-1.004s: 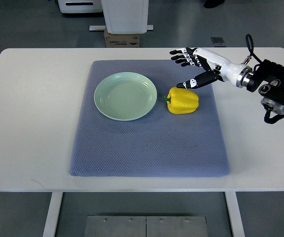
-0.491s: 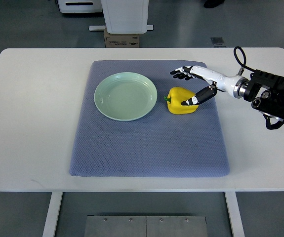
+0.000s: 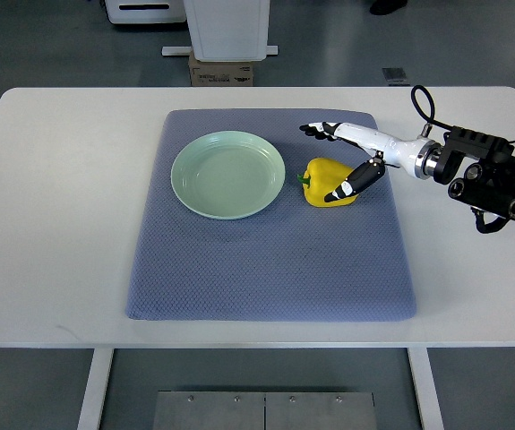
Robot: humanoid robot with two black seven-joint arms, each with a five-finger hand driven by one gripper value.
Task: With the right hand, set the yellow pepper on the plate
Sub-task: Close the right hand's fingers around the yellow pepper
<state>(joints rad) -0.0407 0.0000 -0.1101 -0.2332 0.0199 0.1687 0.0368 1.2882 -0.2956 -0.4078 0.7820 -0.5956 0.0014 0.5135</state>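
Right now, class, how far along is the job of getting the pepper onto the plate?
Done: the right hand has reached the yellow pepper, fingers open around it. In hand: closing the grasp; the pepper sits on the mat. Left: lifting it onto the empty green plate.

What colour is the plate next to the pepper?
The plate is pale mint green, plain with no pattern, seen in the top view.

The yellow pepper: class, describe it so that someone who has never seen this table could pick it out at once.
On the white table lies a grey-blue mat. On the mat's far half, just right of the pale green plate, sits the yellow pepper, its green stem towards the plate. It is the only bright yellow thing there, and the right hand reaches over it, fingers spread.
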